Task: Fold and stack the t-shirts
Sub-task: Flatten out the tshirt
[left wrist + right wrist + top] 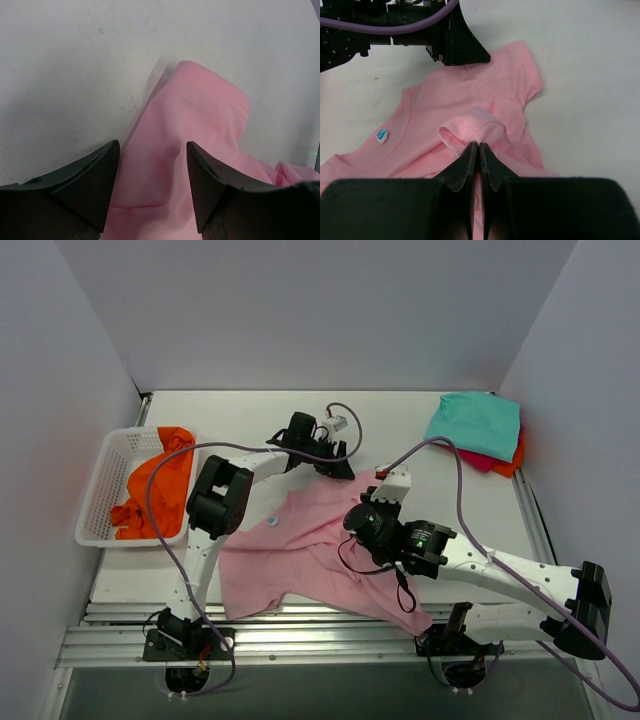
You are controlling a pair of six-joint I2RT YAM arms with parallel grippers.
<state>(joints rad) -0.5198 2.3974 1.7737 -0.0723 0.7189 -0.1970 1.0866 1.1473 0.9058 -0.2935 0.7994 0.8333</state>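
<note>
Spotter: Pink t-shirt (pixel 300 550) lies spread and rumpled at the front centre of the counter (pixel 250 415), between the two arms. Neckline faces up, with a blue tag (pixel 381 135) showing.
Recorder: Left end effector (pixel 152 145)?
Spotter: Fingers parted wide, low over one short sleeve at the shirt's far edge. Cloth shows between them but is not pinched. Cannot tell whether they touch it.
Recorder: Right end effector (pixel 480 147)?
Spotter: Closed tight on a raised fold of the pink cloth, near that same sleeve. The fold loops up just beyond the fingertips.
Recorder: Other shirts?
Spotter: Teal t-shirt (pixel 475 423) is folded at the far right, resting on a red t-shirt (pixel 505 465) whose edge shows beneath. Orange t-shirt (pixel 160 485) is bunched in a white mesh basket (pixel 110 455) at the left.
</note>
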